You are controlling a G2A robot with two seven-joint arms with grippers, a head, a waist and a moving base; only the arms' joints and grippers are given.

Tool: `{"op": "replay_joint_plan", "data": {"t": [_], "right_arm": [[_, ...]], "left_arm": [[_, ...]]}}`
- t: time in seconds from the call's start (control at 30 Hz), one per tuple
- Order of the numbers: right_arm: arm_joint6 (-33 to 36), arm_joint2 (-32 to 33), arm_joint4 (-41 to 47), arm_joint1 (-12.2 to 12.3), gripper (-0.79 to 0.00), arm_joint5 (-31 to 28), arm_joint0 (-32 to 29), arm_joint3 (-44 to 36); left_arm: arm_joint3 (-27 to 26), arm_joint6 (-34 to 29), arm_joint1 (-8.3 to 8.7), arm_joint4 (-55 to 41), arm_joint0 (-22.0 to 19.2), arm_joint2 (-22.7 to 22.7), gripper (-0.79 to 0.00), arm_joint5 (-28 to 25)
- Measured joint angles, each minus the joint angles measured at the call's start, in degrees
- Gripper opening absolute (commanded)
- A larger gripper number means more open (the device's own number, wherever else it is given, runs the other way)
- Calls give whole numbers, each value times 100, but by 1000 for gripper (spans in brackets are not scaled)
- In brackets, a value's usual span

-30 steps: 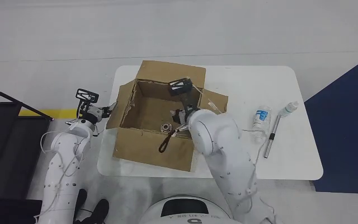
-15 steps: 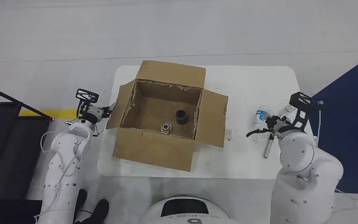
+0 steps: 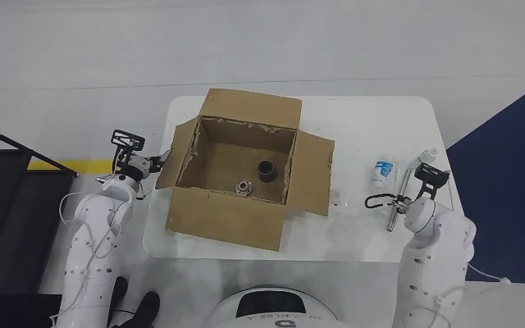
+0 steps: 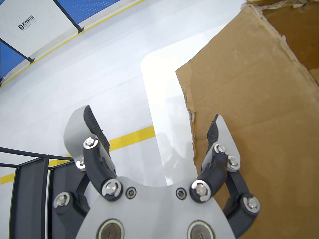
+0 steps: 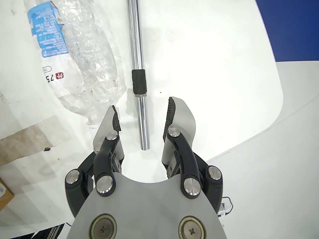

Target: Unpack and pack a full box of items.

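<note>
An open cardboard box (image 3: 225, 217) stands on the white table (image 3: 361, 123). Inside it are a black cylinder (image 3: 265, 170) and a small metal ring (image 3: 244, 188). To the right of the box lie a crushed clear bottle (image 3: 382, 172) (image 5: 74, 50) with a blue label and a metal rod (image 3: 399, 201) (image 5: 137, 38) with a black band. My right gripper (image 3: 392, 199) (image 5: 142, 105) hovers open, its fingers on either side of the rod's near end. My left gripper (image 3: 160, 157) (image 4: 152, 114) is open by the box's left flap (image 4: 249, 100), holding nothing.
A small white bottle (image 3: 424, 157) lies at the rod's far end, near the table's right edge. A black rack (image 4: 32, 175) stands off the table's left side. Bare tabletop lies behind the box and at the front right.
My right arm has swung out of the box to the right side of the table and settled over the rod. The left arm has stayed put.
</note>
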Motion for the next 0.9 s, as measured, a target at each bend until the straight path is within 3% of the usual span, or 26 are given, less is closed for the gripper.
{"op": "replay_joint_plan", "data": {"t": [0.37, 0.7, 0.9], "right_arm": [[-29, 83, -180, 88, -474, 51, 582, 883], [46, 71, -315, 141, -600, 88, 798, 1189], [4, 82, -348, 168, -594, 136, 880, 1355]], "left_arm": [[0, 0, 0, 0, 0, 0, 0, 0], [0, 0, 0, 0, 0, 0, 0, 0], [0, 0, 0, 0, 0, 0, 0, 0]]}}
